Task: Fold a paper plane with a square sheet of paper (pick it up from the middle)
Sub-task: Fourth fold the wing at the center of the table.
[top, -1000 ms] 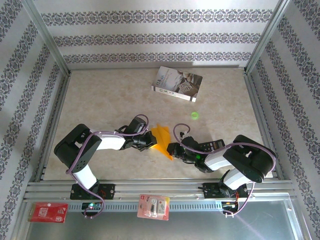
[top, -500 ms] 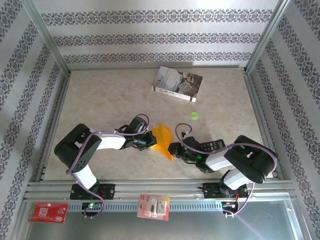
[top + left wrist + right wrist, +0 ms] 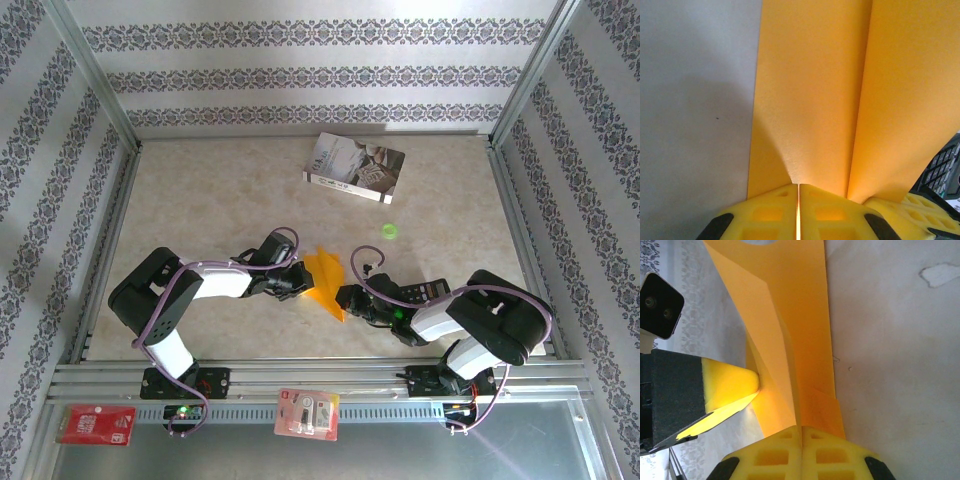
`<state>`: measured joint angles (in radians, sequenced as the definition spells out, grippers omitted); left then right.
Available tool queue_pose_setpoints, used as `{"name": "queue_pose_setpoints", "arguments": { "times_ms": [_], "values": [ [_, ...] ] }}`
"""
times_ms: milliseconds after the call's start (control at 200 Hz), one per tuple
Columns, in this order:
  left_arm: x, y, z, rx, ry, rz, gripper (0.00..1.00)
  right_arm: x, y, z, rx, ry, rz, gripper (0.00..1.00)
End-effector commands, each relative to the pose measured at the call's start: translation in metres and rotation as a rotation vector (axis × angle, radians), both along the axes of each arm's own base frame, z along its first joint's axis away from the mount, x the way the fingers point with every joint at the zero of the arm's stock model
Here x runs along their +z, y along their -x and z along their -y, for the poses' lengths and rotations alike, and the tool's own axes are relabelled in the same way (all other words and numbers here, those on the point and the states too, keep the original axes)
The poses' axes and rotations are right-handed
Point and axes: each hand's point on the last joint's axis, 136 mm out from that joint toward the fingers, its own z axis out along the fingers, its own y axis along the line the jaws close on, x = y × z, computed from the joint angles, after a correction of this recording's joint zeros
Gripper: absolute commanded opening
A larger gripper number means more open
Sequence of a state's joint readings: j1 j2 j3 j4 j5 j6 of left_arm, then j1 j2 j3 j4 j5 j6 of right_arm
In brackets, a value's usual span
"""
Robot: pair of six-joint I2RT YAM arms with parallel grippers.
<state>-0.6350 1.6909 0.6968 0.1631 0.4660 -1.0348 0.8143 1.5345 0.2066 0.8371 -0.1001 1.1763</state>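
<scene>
Now one folded orange paper sits between two claws near the table's front edge, with the left claw nearly closed against it and the right claw pinched shut on it. Farther back lie one book and one green disc, and one calculator lies by the right arm.

Orange paper slightly further right
</scene>
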Motion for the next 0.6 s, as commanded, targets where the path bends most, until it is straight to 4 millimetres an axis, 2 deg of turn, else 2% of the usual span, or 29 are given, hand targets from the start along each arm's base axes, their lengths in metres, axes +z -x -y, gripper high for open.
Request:
{"name": "queue_pose_setpoints", "arguments": {
  "times_ms": [0,185,260,335,445,595],
  "values": [
    [0.006,-0.006,0.0,-0.007,-0.023,0.025,0.12,-0.01,0.006,-0.002,0.018,0.02,-0.032,0.0],
    [0.037,-0.019,0.009,-0.032,0.014,0.12,0.2,-0.016,0.007,-0.001,0.018,0.033,-0.047,0.0],
    [0.052,-0.024,0.017,-0.05,0.054,0.159,0.2,-0.018,0.008,-0.001,0.017,0.033,-0.05,0.0],
    [0.063,-0.027,0.027,-0.074,0.09,0.176,0.15,-0.019,0.007,-0.001,0.017,0.033,-0.051,0.0],
    [0.064,-0.026,0.039,-0.103,0.105,0.168,0.09,-0.02,0.008,-0.001,0.016,0.036,-0.055,0.0],
    [0.059,-0.027,0.052,-0.133,0.128,0.142,0.08,-0.02,0.007,-0.001,0.015,0.036,-0.053,0.0]
  ]
}}
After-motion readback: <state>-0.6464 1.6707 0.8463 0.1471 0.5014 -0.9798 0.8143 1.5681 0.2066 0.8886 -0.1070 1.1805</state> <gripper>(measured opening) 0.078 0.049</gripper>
